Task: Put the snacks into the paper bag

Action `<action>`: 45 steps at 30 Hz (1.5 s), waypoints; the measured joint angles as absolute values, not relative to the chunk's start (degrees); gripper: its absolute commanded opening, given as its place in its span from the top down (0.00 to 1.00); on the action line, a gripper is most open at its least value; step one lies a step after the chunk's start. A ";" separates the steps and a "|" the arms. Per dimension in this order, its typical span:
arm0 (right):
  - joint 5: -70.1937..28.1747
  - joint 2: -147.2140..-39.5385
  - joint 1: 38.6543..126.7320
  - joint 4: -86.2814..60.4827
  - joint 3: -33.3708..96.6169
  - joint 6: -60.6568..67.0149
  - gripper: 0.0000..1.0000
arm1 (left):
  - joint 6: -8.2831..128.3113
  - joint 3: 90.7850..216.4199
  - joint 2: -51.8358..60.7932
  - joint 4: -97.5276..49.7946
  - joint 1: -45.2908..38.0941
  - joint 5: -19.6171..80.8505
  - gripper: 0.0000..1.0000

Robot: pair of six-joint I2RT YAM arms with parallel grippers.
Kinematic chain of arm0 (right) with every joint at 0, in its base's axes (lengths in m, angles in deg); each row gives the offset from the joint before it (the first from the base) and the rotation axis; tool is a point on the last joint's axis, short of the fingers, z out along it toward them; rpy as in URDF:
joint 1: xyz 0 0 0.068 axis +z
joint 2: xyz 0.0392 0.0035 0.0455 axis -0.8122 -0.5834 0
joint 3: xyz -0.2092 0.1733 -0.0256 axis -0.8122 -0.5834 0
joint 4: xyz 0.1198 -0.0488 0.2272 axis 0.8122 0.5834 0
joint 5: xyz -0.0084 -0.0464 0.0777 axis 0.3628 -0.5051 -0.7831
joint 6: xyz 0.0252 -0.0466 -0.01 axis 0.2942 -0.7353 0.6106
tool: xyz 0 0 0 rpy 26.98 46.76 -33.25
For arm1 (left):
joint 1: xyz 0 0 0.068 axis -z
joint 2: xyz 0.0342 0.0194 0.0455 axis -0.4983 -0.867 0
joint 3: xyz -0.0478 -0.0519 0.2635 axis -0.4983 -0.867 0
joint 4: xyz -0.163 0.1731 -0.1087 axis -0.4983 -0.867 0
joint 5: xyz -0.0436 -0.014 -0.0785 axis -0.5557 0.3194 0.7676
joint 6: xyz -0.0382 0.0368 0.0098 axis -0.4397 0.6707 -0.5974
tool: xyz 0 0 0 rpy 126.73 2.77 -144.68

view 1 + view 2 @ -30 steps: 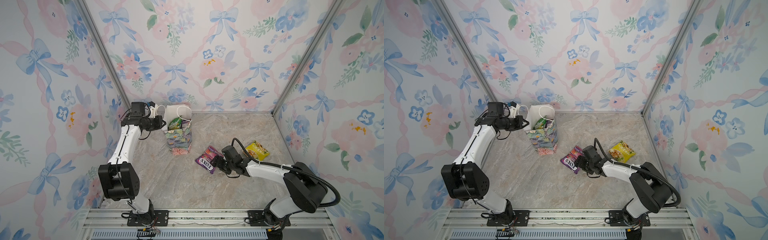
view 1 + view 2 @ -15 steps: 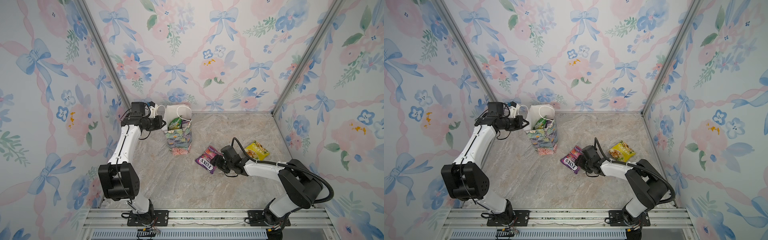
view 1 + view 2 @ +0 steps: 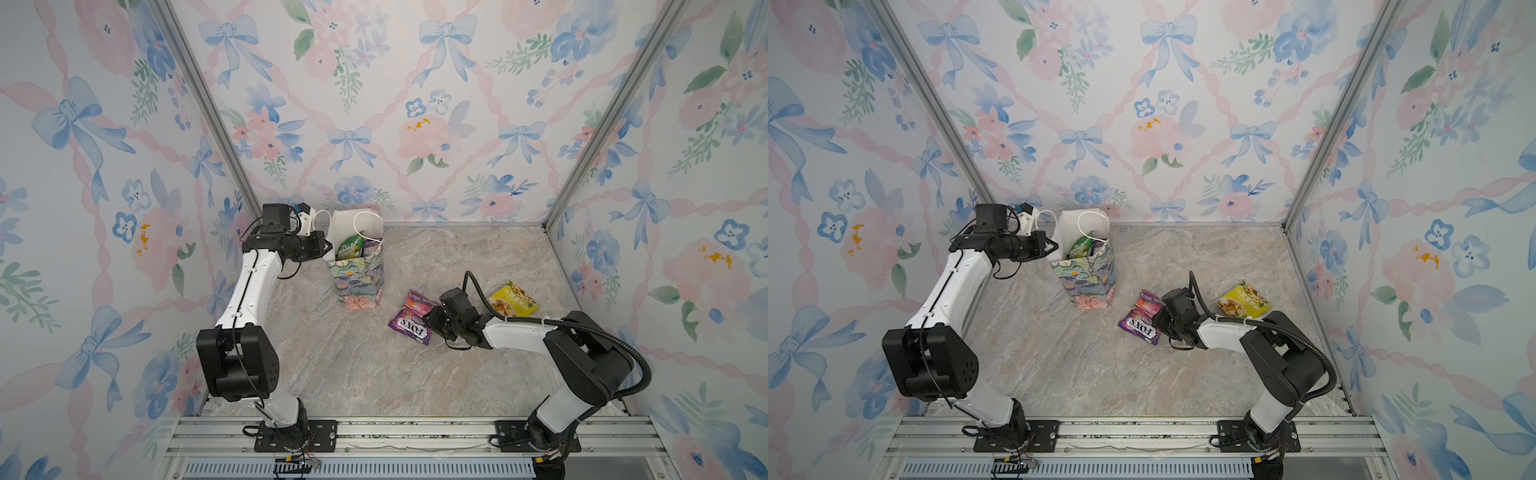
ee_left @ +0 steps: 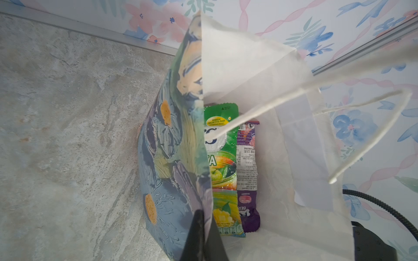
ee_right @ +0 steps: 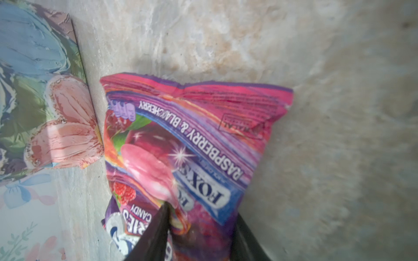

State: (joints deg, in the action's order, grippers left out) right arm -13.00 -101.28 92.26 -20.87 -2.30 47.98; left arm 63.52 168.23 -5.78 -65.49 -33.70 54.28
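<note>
Standing upright toward the back of the marbled bench (image 3: 478, 257), the paper bag (image 3: 359, 282) is held by one wall only. The left gripper (image 3: 329, 248) is pinched tight on that wall's rim, which holds the mouth spread. If a packet lands hard on the free walls, the bag could fold or tip around that single pinch, since nothing steadies its other sides.

The right gripper (image 3: 430, 323) sits low over the bench, its jaws partly apart astride one end of the pink raspberry FOX'S packet (image 5: 192, 126). Whether they press the film yet cannot be told. That packet's far end lies just beside the bag's base. A bite there could drag the packet along and drop it short of the bag. Glossy film held at one end is likely to slip, and the packet would hang long and might catch the rim.

The yellow packet (image 3: 513, 299) lies just beyond the right arm (image 3: 515, 332), at risk only if that arm swings back over it.

Inside the bag a green packet (image 4: 222, 158) and a purple packet (image 4: 247, 162) stand on end against one wall, narrowing the gap. A white cord handle (image 4: 271, 108) droops across the mouth, and an incoming packet may snag on it.
</note>
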 measured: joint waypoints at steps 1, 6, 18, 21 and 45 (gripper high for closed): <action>-13.04 -101.32 92.18 -21.07 -2.30 47.98 0.72 | 63.52 168.21 -5.78 -65.49 -33.70 54.28 1.00; -13.09 -101.32 91.85 -21.66 -2.30 46.91 0.83 | 63.52 168.21 -5.78 -65.49 -33.70 54.28 1.00; -11.80 -96.86 91.85 -15.36 -2.28 40.39 0.93 | 63.52 168.21 -5.78 -65.49 -33.70 54.28 1.00; -11.54 -95.44 91.85 -12.48 -1.42 38.21 0.95 | 63.52 168.21 -5.78 -65.49 -33.70 54.28 1.00; -7.49 -88.36 101.27 11.39 27.80 16.94 0.99 | 63.52 168.23 -5.78 -65.49 -33.70 54.28 1.00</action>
